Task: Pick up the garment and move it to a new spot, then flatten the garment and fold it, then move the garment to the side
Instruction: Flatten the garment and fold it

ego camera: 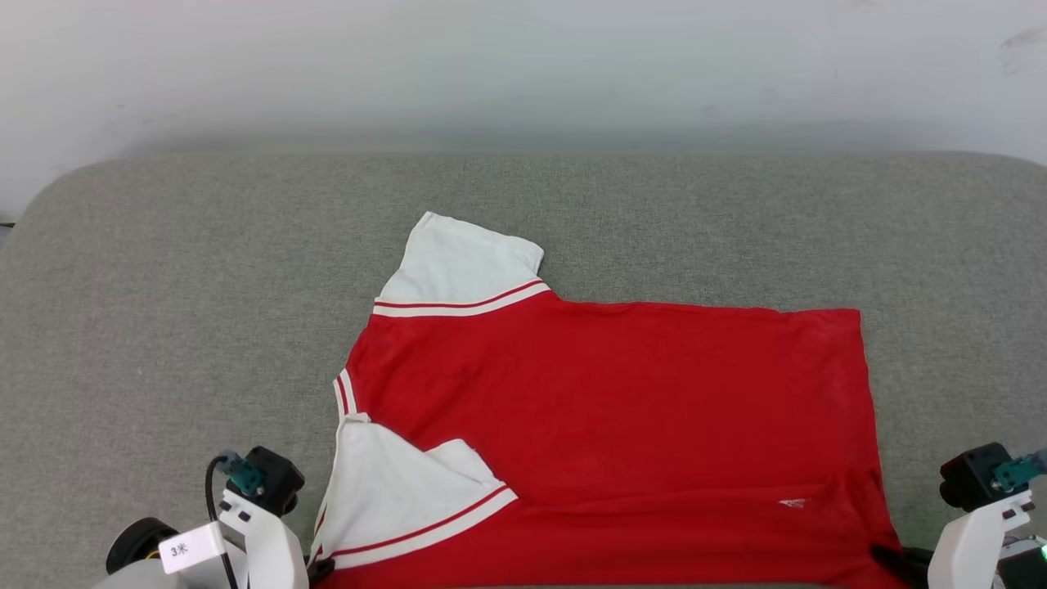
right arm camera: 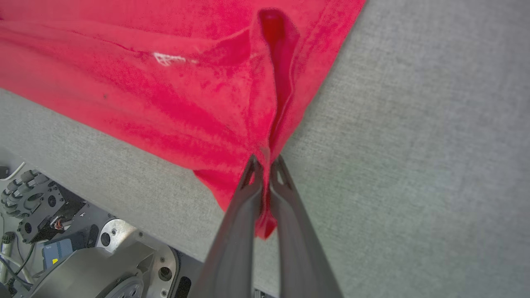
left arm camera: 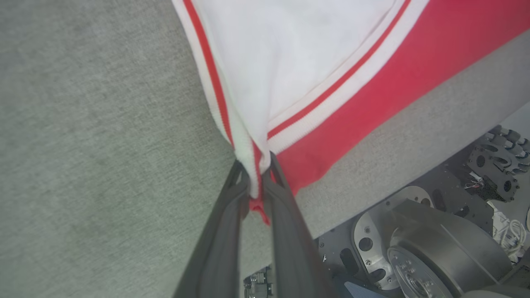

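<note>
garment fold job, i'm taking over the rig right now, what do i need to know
Left gripper: shut on the garment at its near striped-trim corner.
Right gripper: shut on the near hem corner, by the white mark.
Garment lies spread on the grey cushion, near sleeve flopped over the body.
Done: laid out. Left: fold it, move it aside.

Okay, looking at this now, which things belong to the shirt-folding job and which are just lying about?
In the job:
- shirt, spread on the grey surface
- left tool, shut on its collar-end corner
- right tool, shut on its hem corner

Just there:
- grey surface
- wall
- robot base
</note>
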You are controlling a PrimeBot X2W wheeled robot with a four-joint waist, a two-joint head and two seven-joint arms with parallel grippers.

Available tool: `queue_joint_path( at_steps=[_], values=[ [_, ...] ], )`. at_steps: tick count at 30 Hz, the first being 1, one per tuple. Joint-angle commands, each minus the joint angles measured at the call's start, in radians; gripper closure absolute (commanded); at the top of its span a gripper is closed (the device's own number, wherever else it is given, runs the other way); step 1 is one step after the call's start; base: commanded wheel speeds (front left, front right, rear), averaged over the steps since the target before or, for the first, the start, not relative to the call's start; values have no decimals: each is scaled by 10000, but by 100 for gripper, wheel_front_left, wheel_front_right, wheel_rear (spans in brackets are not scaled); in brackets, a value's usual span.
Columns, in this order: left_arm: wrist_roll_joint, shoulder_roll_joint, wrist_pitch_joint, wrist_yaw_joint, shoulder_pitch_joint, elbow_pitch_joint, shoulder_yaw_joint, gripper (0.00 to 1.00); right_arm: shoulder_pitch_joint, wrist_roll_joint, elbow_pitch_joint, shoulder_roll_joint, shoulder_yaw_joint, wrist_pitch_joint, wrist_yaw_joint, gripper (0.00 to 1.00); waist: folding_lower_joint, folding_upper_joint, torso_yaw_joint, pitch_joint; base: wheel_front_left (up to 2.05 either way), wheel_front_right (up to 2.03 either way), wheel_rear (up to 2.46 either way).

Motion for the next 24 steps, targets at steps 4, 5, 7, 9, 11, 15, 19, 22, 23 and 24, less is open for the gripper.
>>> queue_joint_path(
  at_steps=[4, 5, 7, 9, 11, 15, 19, 22, 23, 24],
  values=[
    [-3, -225, -188, 40, 255, 358, -63, 100, 279, -143, 409, 362, -184, 178, -16, 100, 0, -1, 28, 106, 0, 0, 0],
    [11, -282, -275, 45, 263, 424, -49, 100, 307, -218, 486, 415, -186, 143, -18, 100, 0, -1, 43, 114, 0, 0, 0],
    [118, -340, -515, 135, 238, 552, 21, 80, 330, -336, 597, 546, -262, -55, -18, 93, 0, -1, 74, 107, 0, 0, 0],
    [240, -316, -851, 260, 170, 626, 148, 0, 344, -426, 587, 660, -420, -321, -18, 23, 0, -1, 101, 57, 0, 0, 0],
    [381, -294, -1109, 326, 124, 593, 192, 0, 351, -592, 437, 708, -579, -661, -16, 0, 0, -1, 116, -36, 0, 0, 0],
    [674, -212, -1739, 603, -62, 389, 460, 0, 380, -1019, 85, 954, -1227, -1599, -13, 0, 0, -1, 128, -240, 0, 0, 0],
    [956, -330, -2604, 1052, -311, 280, 889, 0, 199, -1952, -211, 1688, -2348, -3107, -13, 0, 0, -1, 89, -352, 0, 0, 0],
    [1386, -401, -3267, 1312, -637, 425, 1112, 0, 27, -2754, -402, 2309, -3061, -4149, -13, 0, 0, -1, 11, -366, 0, 0, 0],
    [1444, -487, -3517, 1375, -772, 486, 1222, 0, -14, -3047, -482, 2528, -3234, -4460, -13, 0, 0, -1, -25, -359, 0, 0, 0],
    [1410, -629, -3741, 1416, -881, 556, 1372, 0, -60, -3287, -552, 2761, -3438, -4742, -13, 0, 0, -1, -62, -349, 0, 0, 0]
  ],
)
